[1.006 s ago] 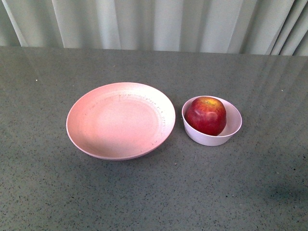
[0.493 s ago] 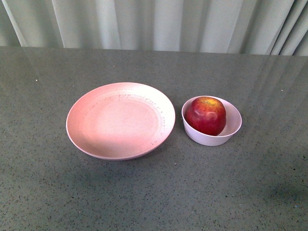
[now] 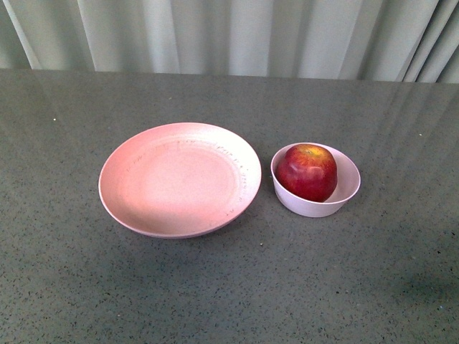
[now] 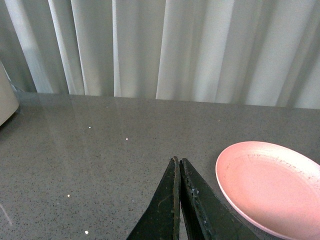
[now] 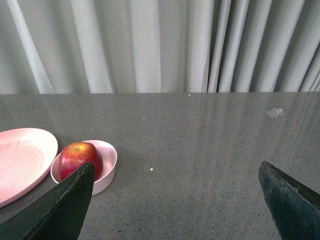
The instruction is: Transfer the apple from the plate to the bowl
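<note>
- Left gripper point(image 4: 178, 161): fingers pressed together, nothing held; plate point(image 3: 115, 197) seen bare, just beside them.
- Apple point(image 3: 307, 172) found seated in bowl point(image 3: 347, 188), just right of plate; transfer judged complete.
- Right gripper point(image 5: 175, 172): fingers spread wide, empty; the nearer arm, bowl lying toward its left finger.

Left claw point(image 4: 176, 161) with dark fingers pressed together, right claw point(image 5: 176, 190) with fingers spread wide apart

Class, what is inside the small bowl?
The apple sits inside the bowl, rising above its rim. The bowl's floor beneath the apple is covered and cannot be seen.
</note>
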Motion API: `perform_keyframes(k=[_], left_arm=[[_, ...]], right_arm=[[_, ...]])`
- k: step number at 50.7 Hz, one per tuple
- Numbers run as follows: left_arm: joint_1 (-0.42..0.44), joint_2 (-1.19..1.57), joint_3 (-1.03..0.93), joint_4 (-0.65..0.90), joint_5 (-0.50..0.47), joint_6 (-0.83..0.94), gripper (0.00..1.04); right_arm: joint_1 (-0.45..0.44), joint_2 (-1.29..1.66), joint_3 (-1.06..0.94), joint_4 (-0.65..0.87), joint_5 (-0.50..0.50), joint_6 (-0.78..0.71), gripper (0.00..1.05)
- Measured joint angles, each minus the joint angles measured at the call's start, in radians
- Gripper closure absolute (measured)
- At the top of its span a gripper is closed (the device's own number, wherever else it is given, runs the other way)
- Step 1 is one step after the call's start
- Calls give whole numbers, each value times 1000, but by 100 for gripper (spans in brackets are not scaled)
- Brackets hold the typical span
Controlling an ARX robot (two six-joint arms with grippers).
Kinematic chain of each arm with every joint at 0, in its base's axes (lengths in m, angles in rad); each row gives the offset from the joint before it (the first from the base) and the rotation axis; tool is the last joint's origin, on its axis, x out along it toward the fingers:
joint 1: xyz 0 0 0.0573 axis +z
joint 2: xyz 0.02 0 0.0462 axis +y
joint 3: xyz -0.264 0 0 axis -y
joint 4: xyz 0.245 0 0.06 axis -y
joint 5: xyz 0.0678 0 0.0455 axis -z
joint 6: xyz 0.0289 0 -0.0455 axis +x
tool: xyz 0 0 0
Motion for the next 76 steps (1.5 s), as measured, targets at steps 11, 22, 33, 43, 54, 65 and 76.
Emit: perform_keyframes(k=[11, 22, 33, 43, 54, 65, 76], left_arm=[[0, -75, 0, -74, 0, 0, 103], [0, -129, 0, -129, 0, 0, 103], [0, -289, 0, -312, 0, 1, 103], [1, -303, 0, -320, 0, 1, 103], [1, -303, 0, -320, 0, 0, 101], [1, -303, 0, -320, 0, 1, 64], [1, -304, 0, -320, 0, 1, 30]], right_arm=[[0, 0, 0, 0, 0, 0, 9], [0, 0, 0, 0, 0, 0, 9], [0, 0, 0, 0, 0, 0, 9], [0, 0, 0, 0, 0, 0, 9], [0, 0, 0, 0, 0, 0, 9], [0, 0, 0, 0, 0, 0, 9], [0, 0, 0, 0, 0, 0, 9]])
